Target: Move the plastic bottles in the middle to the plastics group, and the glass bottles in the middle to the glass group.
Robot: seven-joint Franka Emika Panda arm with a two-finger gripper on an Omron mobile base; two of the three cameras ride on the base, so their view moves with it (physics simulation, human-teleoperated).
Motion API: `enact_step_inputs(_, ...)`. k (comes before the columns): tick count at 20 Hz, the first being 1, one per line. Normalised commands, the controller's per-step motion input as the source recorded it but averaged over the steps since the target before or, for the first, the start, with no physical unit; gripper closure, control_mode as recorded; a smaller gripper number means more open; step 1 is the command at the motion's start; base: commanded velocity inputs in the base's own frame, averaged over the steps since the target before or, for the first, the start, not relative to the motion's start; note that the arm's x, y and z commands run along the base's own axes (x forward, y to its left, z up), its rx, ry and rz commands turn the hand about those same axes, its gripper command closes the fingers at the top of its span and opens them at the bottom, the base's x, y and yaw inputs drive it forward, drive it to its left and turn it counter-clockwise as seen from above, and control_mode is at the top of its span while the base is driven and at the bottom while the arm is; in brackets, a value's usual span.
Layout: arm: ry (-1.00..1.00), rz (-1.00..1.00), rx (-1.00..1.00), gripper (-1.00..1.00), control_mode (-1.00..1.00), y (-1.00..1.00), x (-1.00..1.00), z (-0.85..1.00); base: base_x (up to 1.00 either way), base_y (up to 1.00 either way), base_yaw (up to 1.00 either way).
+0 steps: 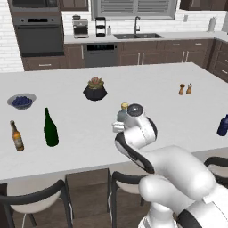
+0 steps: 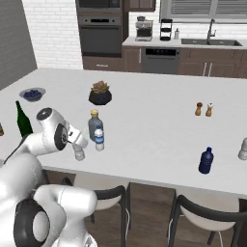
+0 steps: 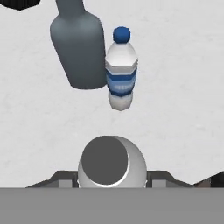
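My gripper (image 3: 111, 177) is closed on the plainer greyish water bottle (image 3: 111, 162), one fingertip on each side of its top. That bottle (image 2: 79, 153) is held up above the counter's near edge, under my hand (image 2: 77, 143). Just beyond stand the blue-labelled water bottle (image 3: 121, 70) (image 2: 99, 138) and the squat grey-blue bottle (image 3: 78, 48) (image 2: 94, 123) (image 1: 123, 112) with its tan stopper. The dark blue bottle (image 2: 206, 160) (image 1: 223, 125) is far right. Far left are the green wine bottle (image 1: 50, 128) (image 2: 21, 120) and the brown beer bottle (image 1: 17, 136).
A potted plant (image 1: 95, 89) and a bowl of blueberries (image 1: 21, 101) sit further back on the white island counter (image 1: 147, 89). Salt and pepper shakers (image 1: 185, 89) stand at the back right. Dark chairs (image 2: 198, 212) line the near edge.
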Motion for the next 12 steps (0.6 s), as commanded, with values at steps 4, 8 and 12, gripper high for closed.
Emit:
enact_step_inputs(4,0.00,-0.04,0.01,1.00,-1.00,-0.75,-0.60,0.45,0.00,0.00,0.00)
enact_step_inputs(8,0.06,-0.06,0.02,1.00,-1.00,-0.95,-0.35,0.59,0.00,0.00,0.00)
enact_step_inputs(12,0.18,-0.07,0.03,1.00,-1.00,-1.00,-0.08,0.63,0.00,0.00,0.00)
